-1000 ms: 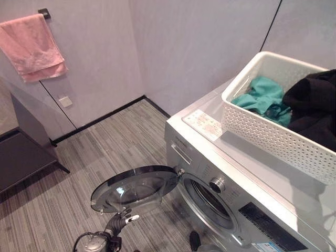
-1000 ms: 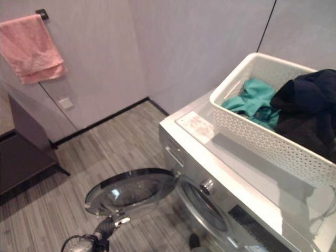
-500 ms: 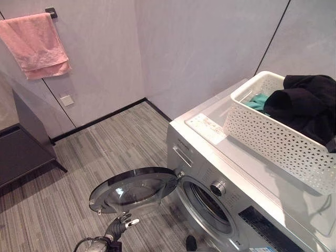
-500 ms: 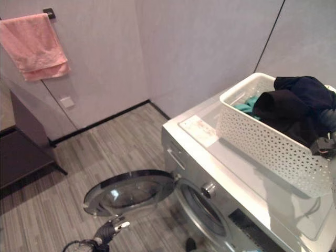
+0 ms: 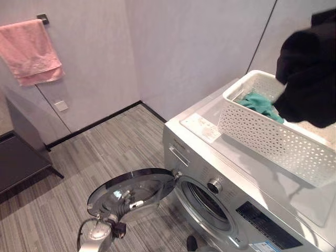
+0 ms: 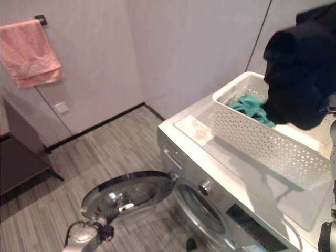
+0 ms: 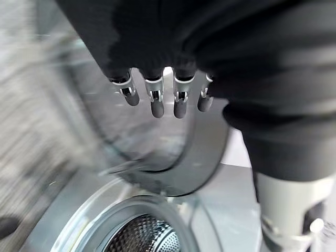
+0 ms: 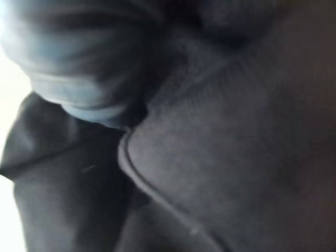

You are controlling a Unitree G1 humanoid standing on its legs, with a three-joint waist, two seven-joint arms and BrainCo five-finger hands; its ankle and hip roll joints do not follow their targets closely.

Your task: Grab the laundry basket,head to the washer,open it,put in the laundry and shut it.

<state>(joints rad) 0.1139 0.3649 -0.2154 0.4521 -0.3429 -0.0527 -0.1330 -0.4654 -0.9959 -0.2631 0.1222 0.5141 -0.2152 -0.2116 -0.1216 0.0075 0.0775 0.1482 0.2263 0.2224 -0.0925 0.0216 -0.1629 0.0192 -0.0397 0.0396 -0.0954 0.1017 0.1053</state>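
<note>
Black garment [image 5: 307, 73] has come up out of the basket since 0.5 s ago; it now hangs above the white laundry basket [image 5: 262, 136] at 2 o'clock. Teal garment [image 5: 258, 104] lies inside the basket, which sits on top of the washer [image 5: 210, 157]. Right wrist view is dark cloth close up; can't tell the right hand's fingers. Washer door [image 5: 131, 191] is swung open at 7 o'clock. Left hand [image 7: 157, 100] is near the door, fingers straight, holding nothing. Pink towel [image 5: 29, 50] hangs at 10 o'clock.
</note>
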